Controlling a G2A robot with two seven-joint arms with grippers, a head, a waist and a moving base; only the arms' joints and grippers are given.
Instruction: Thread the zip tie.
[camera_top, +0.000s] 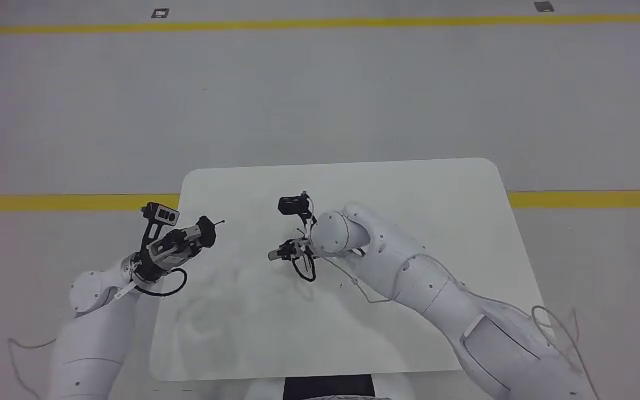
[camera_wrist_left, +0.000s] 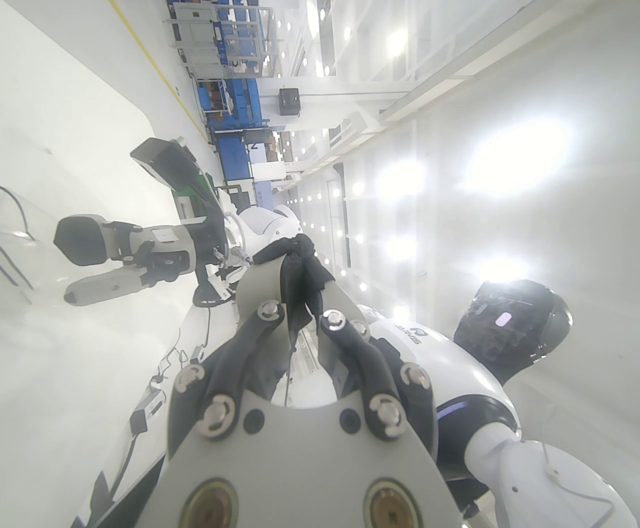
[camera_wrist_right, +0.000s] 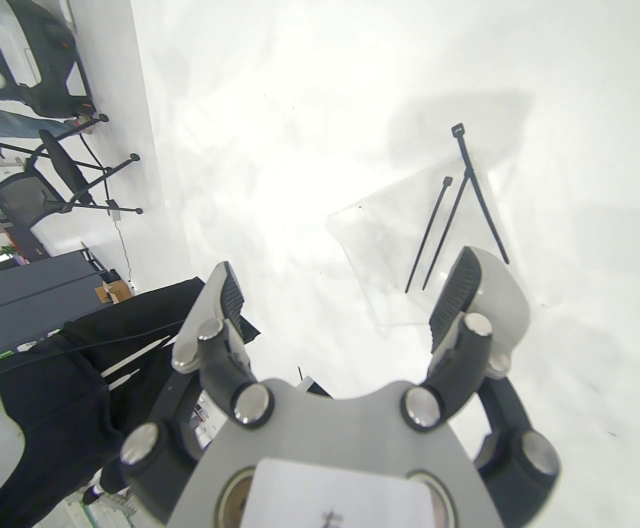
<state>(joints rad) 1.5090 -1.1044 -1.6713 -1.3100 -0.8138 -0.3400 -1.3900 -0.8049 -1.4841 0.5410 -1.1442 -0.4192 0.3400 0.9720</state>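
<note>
Black zip ties (camera_wrist_right: 446, 230), three by our count, lay on one clear plastic sheet (camera_wrist_right: 380, 250) on the white bench (camera_wrist_right: 300, 100). Two of them crossed near one end, and the third lay just beside them without touching. We saw the right gripper (camera_wrist_right: 345, 270) hanging above the bench close to that sheet, its two jaws wide apart with nothing between them. From above, it sat over the middle of the bench. The left gripper (camera_wrist_left: 300, 260) was raised over the bench's left edge, well apart from the right one, with its jaws pressed together. One thin dark strand (camera_top: 217, 222) poked out past its tips, and we could not tell whether that was a fourth tie.
</note>
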